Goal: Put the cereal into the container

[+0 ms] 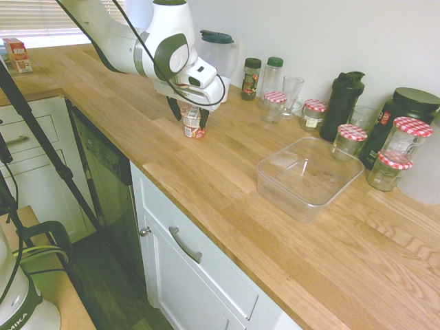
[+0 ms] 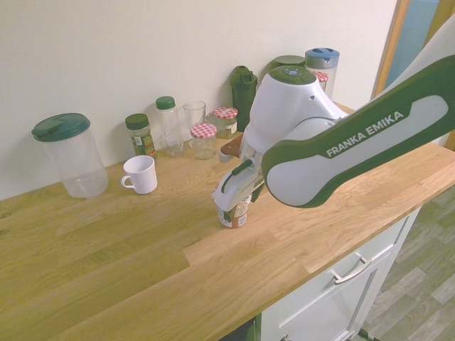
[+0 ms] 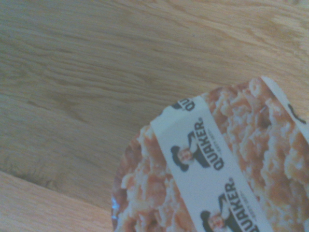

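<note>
Presently the end effector (image 1: 191,114) stands released, its fingers spread to either side of the cereal (image 1: 193,124) and not yet clamped on it. The cereal cup sits upright on the desk (image 1: 227,172), well apart from the container (image 1: 307,177), which lies empty nearer the row of jars. The step in hand, by my judgement, is the grasp. Next the fingers must clench squarely on the cup's wall, then lift it clear and carry it over the container's rim.
</note>
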You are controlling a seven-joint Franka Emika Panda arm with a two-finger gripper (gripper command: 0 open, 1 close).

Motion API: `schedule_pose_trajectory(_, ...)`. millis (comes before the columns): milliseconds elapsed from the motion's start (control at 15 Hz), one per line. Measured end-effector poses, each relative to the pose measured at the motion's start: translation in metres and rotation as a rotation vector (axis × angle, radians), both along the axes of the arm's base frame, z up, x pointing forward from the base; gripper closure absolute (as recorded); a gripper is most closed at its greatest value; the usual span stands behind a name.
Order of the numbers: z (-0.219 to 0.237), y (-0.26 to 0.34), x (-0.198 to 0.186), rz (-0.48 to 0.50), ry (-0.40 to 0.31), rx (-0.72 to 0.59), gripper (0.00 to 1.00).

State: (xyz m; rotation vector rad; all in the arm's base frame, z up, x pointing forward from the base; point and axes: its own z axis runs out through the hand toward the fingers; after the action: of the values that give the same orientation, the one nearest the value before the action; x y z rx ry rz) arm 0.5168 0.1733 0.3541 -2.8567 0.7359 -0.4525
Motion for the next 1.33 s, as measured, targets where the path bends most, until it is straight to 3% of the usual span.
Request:
schedule_pose_trajectory(200, -0.014, 0.008, 0.014, 0.011, -0.008, 0.017, 0.00)
schedule_pose_trajectory(267, -0.014, 0.011, 0.017, 0.015, -0.011, 0.018, 1.00)
schedule_pose_trajectory(1333, 0.010, -0.003, 0.023, -0.006, -0.061, 0.044, 1.00)
